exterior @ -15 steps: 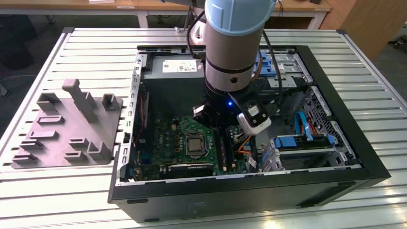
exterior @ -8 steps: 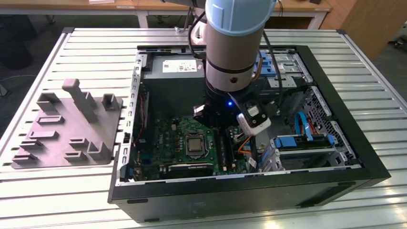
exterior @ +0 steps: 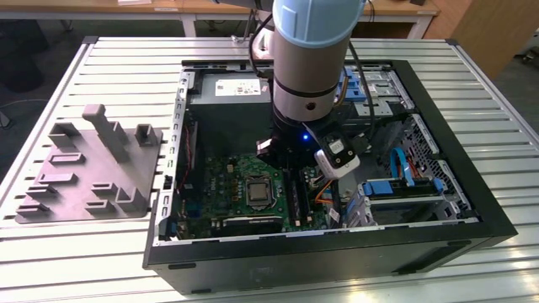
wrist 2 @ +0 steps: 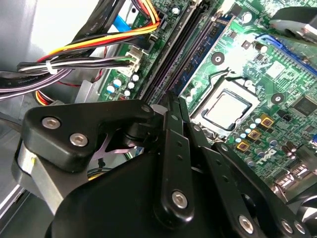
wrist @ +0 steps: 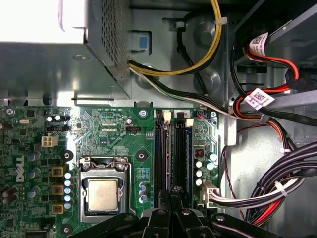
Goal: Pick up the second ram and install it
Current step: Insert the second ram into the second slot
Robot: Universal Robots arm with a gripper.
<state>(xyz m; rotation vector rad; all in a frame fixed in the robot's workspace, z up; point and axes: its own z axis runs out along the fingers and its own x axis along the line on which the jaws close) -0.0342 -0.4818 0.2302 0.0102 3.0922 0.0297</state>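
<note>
The black claw [wrist: 176,190], its fingers pressed together, bears down on the thin dark grey memory card [wrist: 178,153], which stands edge-on in a slot of the green motherboard [wrist: 114,134] beside the silver CPU socket [wrist: 103,191].

cpu socket [wrist: 103,191] beside memory slots [wrist: 173,148]

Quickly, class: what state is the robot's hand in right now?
Hand: shut, tips just above the memory slots; whether anything is pinched between them cannot be told.
</note>
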